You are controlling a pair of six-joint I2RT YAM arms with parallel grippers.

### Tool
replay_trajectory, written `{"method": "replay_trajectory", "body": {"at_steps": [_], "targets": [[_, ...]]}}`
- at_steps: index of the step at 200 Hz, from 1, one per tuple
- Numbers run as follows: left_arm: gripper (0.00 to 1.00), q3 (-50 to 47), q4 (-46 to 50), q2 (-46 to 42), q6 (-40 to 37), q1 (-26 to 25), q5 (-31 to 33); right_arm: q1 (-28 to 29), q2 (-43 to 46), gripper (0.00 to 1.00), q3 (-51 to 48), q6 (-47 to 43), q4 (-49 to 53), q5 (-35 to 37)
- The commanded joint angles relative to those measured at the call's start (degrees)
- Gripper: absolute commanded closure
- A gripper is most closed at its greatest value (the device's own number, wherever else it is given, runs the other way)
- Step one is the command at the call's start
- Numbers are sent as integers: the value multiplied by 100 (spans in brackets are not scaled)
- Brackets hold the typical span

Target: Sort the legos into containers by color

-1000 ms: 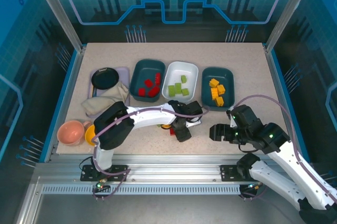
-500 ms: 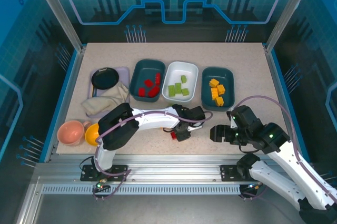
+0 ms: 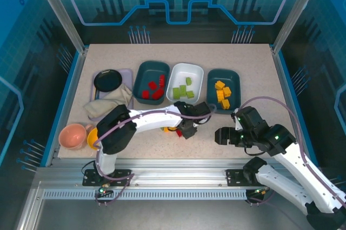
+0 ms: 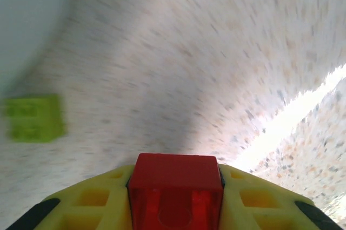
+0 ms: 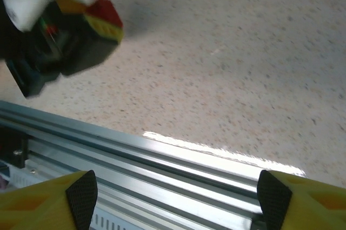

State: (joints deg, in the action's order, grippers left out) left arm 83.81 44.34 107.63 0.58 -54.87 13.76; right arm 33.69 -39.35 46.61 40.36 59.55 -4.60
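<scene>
My left gripper (image 3: 185, 131) is shut on a red lego (image 4: 175, 195), which sits between its yellow fingers (image 4: 97, 200) just above the table. A lime green lego (image 4: 35, 117) lies loose on the table to its left. The right wrist view also catches the left gripper (image 5: 70, 30) with the red lego (image 5: 105, 9) in it. Three containers stand behind: a teal tray (image 3: 141, 70) with red legos, a white tray (image 3: 184, 67) with green legos, and a teal tray (image 3: 223, 72) with yellow-orange legos. My right gripper (image 3: 219, 135) stands open over the front edge, holding nothing (image 5: 177, 203).
A black bowl (image 3: 108, 80) sits on a lavender tray (image 3: 128, 72) at the left, with a beige cloth (image 3: 108, 105) in front of it. A pink cup (image 3: 73, 135) and an orange bowl (image 3: 93, 139) are at the front left. An aluminium rail (image 5: 162, 160) runs along the front edge.
The left gripper has shut on the red lego that lay on the table and has lifted it slightly toward the trays. The right arm has barely moved.
</scene>
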Motion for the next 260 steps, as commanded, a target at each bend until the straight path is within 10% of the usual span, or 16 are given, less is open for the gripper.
{"method": "replay_trajectory", "body": {"at_steps": [1, 112, 220, 260], "targets": [[75, 336, 261, -701, 563, 692, -150, -35, -42, 20, 211, -393, -969, -497], [74, 1868, -100, 775, 1538, 3740, -1007, 614, -3450, 20, 2282, -636, -3072, -370], [70, 3745, -37, 2847, 1873, 4239, -1491, 512, -4294, 20, 2845, -520, -2924, -682], [53, 3849, -13, 2954, 1954, 4205, -1642, 485, -4400, 20, 2901, -731, -2724, -736]]}}
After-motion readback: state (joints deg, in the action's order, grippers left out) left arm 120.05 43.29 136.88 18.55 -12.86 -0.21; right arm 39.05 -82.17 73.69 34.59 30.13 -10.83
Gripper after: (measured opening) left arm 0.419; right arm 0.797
